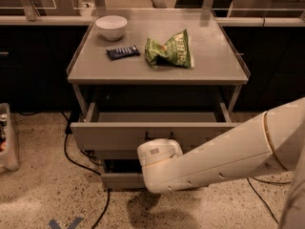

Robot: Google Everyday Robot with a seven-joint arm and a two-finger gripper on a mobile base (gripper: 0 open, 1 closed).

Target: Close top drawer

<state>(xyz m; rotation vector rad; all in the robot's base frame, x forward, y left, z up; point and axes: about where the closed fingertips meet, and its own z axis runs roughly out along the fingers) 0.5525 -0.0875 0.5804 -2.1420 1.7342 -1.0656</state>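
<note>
The top drawer (pixel 114 135) stands open, pulled well out of the grey metal cabinet (pixel 78 97). Its wide plain front panel faces the camera and its shallow inside shows behind the panel, under the cabinet top. At the middle of the panel, part of a small dark wire handle (pixel 147 136) shows.

The white arm (pixel 224 156) reaches in from the right edge, low and across the front of the cabinet. The gripper (pixel 159 149) is at the arm's rounded tip, up against the centre of the drawer front just beneath the handle. It is closed and turned away from the camera, so whether it touches the panel cannot be told.

Below the top drawer a narrower lower drawer (pixel 119 179) sticks out a little, partly covered by the arm.

Three things lie on the cabinet top: a white bowl (pixel 111 26) at the back left corner, a dark blue snack bar (pixel 123 52) in front of it, and a crumpled green chip bag (pixel 169 51) just beside the bar, near the middle.

On the speckled floor (pixel 43 194) a black cable (pixel 76 159) runs left of the cabinet, a clear bin (pixel 7 142) sits at the left edge, and blue tape (pixel 64 222) marks a cross near the bottom – all apart from the arm
</note>
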